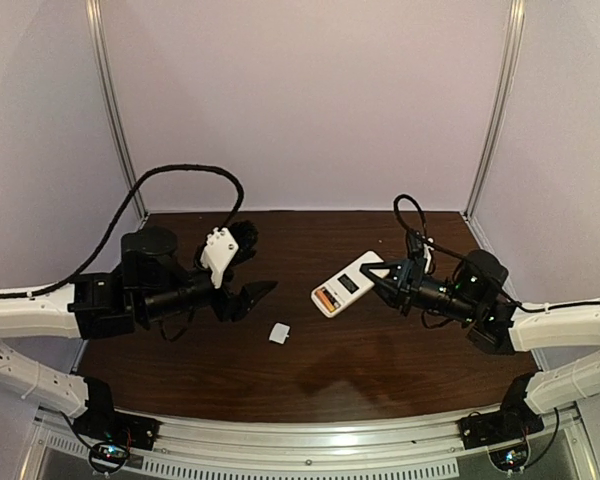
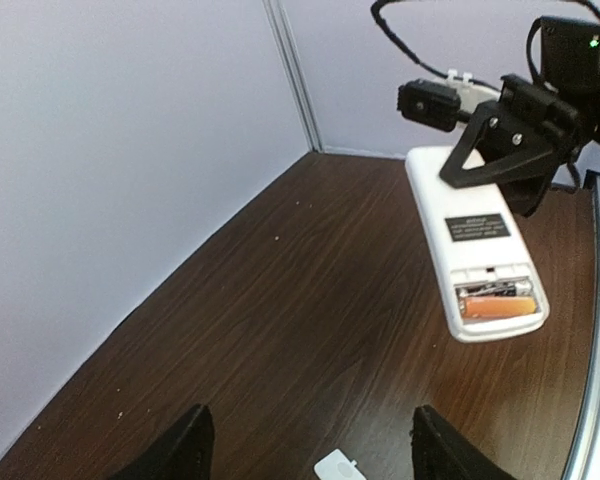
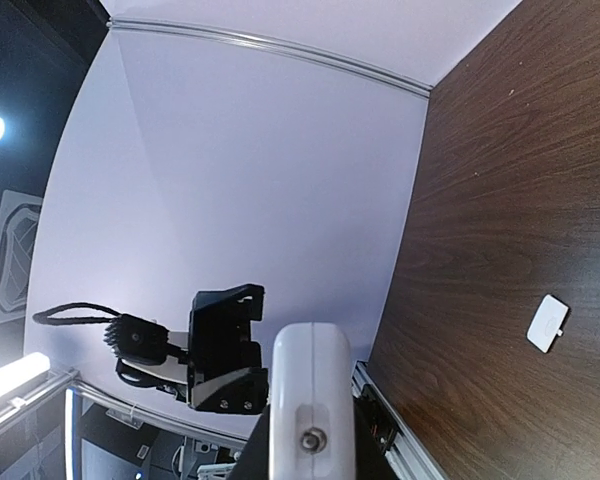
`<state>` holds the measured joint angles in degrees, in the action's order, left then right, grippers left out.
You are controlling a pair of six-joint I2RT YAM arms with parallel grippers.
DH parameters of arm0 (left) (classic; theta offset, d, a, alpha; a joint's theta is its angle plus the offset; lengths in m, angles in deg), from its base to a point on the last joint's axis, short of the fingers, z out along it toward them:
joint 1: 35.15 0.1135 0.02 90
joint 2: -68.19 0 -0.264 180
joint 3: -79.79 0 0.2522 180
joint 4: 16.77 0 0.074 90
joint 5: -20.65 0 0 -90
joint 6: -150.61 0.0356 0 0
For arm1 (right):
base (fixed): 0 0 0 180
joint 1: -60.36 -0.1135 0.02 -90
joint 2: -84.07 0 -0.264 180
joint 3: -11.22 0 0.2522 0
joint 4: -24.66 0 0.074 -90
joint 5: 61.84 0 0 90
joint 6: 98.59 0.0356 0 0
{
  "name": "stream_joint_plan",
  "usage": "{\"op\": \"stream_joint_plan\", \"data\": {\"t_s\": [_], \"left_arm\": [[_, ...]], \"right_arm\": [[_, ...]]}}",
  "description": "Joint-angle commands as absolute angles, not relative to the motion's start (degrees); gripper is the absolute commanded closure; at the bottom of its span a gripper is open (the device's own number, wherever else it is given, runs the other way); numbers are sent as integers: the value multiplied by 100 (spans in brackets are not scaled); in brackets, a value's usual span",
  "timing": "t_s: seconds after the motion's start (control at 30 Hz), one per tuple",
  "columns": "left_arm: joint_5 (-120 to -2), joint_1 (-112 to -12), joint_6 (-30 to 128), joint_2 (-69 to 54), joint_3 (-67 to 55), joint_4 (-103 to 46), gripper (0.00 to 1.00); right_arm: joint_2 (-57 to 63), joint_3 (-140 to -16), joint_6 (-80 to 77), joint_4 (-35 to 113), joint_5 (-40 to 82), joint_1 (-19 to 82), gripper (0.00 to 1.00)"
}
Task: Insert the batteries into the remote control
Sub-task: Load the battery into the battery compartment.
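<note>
Left gripper (image 1: 252,266) hangs over the table (image 1: 380,370), fingers spread, empty. I see a white cover piece (image 1: 279,333) flat between the arms. Right gripper (image 1: 388,275) pinches the remote control (image 1: 347,284) aloft; orange battery (image 2: 498,308) and silvery battery (image 2: 492,290) sit in its recess.

The right tool (image 2: 480,165) clamps a white remote control (image 2: 475,240) above a dark wooden surface (image 2: 280,300), its back turned up and its battery recess uncovered. An orange battery (image 2: 497,308) lies in the recess with a silvery battery (image 2: 490,290) just beside it. In the foreground, the left tool (image 2: 305,448) has its fingers (image 2: 175,452) spread wide, a small white cover (image 2: 338,468) lying on the surface between them.
</note>
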<state>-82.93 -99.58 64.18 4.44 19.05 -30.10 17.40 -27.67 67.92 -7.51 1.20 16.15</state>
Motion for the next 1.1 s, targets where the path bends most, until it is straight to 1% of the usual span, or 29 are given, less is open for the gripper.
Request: {"op": "stream_joint_plan", "data": {"t_s": [0.0, 0.1, 0.13, 0.17, 0.27, 0.37, 0.47, 0.83, 1.07], "left_arm": [[-7689, -10179, 6388, 805, 2289, -2308, 29], [-8701, -10708, 7095, 714, 2384, -1918, 18], [-8962, -10844, 7286, 602, 2371, -1821, 12], [-9118, -10965, 7532, 478, 2367, -1682, 9], [-9311, -11238, 7867, 66, 2293, -1435, 7], [-9340, -11373, 8102, -332, 2120, -1336, 8], [-9247, -11382, 8203, -666, 1914, -1404, 13], [-9081, -11382, 8299, -1120, 1594, -1557, 24], [-9159, -11378, 8339, -1301, 1507, -1602, 26]], "right_arm": [[1903, -2887, 6488, -499, 130, 1667, 100], [1871, -3033, 6526, -307, 146, 1661, 100], [1859, -3058, 6536, -299, 160, 1659, 100], [1853, -3077, 6557, -286, 170, 1661, 100], [1835, -3133, 6621, -255, 196, 1651, 100], [1812, -3132, 6708, -258, 206, 1633, 100], [1772, -3120, 6785, -306, 202, 1610, 100], [1642, -3063, 6962, -522, 177, 1573, 100], [1648, -3031, 6987, -570, 159, 1562, 100]]}}
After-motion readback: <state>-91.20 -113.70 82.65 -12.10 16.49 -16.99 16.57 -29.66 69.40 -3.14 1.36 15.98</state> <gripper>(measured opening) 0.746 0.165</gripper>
